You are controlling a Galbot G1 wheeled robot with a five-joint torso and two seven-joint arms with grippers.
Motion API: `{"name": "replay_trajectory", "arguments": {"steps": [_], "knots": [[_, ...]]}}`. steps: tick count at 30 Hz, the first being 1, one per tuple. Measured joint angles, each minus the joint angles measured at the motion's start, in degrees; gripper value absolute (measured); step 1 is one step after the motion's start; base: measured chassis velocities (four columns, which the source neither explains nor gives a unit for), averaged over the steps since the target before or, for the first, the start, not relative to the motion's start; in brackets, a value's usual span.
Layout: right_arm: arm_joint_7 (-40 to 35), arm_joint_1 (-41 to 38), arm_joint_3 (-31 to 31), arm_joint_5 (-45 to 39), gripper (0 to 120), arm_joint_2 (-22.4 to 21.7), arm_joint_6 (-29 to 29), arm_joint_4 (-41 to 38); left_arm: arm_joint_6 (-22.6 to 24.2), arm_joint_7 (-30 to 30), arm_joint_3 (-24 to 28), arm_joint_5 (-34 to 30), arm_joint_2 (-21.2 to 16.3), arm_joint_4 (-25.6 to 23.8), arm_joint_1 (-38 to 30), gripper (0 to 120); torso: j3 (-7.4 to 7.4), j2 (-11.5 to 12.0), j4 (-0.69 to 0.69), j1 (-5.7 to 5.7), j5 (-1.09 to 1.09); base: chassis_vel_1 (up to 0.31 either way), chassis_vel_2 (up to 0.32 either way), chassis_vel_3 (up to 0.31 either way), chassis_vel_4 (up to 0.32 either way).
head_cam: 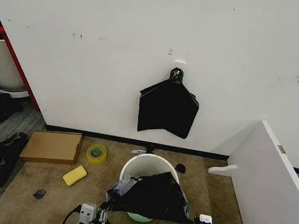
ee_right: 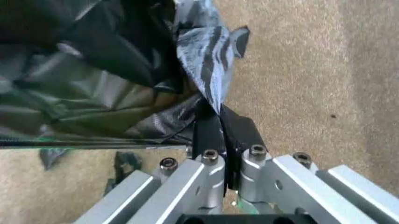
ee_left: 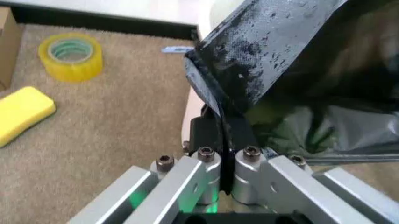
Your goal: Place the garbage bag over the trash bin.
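A tan carpet floor (head_cam: 24,206) runs up to a white wall (head_cam: 152,26) with a dark skirting strip, and a flat black kite-shaped bundle (head_cam: 167,111) hangs on that wall from a knotted top. On the carpet to the left lie a flat brown cardboard box (head_cam: 52,147), a yellow roll of tape (head_cam: 96,153) and a yellow sponge block (head_cam: 74,175); a white slanted board (head_cam: 274,190) stands at the right. The round white plastic trash bin (head_cam: 140,165) sits upright in the middle, mouth up, just in front of the wall. The thin glossy black garbage bag (head_cam: 150,195) is stretched across the near side of the bin's rim, its long axis running left to right, touching the rim and covering only the near part of the mouth. The left gripper (ee_left: 223,135) has its jaws pressed together on the bag's left edge; the right gripper (ee_right: 219,126) pinches the bag's right edge in the same way.
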State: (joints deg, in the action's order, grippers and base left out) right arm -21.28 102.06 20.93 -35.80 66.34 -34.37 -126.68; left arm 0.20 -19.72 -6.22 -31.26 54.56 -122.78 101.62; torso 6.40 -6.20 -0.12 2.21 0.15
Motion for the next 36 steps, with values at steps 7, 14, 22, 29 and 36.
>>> {"name": "replay_trajectory", "arguments": {"steps": [7,14,22,29,36], "knots": [[-0.34,-3.51,-2.08,1.77,0,1.37,0.20,4.26,1.04,-0.76,1.10,-0.69,1.27,3.87,-3.01,0,0.00,0.00,0.00,0.01,-0.01,0.000,0.000,0.000,0.000],[-0.40,-7.36,-3.21,3.20,0,2.48,2.41,6.97,1.07,-1.72,0.89,-1.64,2.46,6.73,-6.90,0,0.00,0.00,0.01,0.01,-0.01,0.000,0.000,0.000,0.000],[-0.98,-9.82,-4.59,4.44,0,3.37,3.50,9.44,0.96,-1.50,1.48,-2.85,5.39,10.98,-10.27,0,0.00,0.00,0.01,0.01,0.00,0.000,0.000,0.000,0.000],[-0.58,-11.06,-5.04,5.84,0,4.02,5.65,11.31,0.76,-2.30,1.73,-2.60,7.40,13.15,-13.79,0,0.00,0.00,0.00,0.01,0.00,0.000,0.000,0.000,0.000],[-0.48,-11.02,-5.49,6.75,0,4.23,6.06,11.41,1.03,-2.52,1.95,-1.84,7.85,13.92,-15.34,0,0.00,0.00,0.01,0.01,0.00,0.000,0.000,0.000,0.000]]}}
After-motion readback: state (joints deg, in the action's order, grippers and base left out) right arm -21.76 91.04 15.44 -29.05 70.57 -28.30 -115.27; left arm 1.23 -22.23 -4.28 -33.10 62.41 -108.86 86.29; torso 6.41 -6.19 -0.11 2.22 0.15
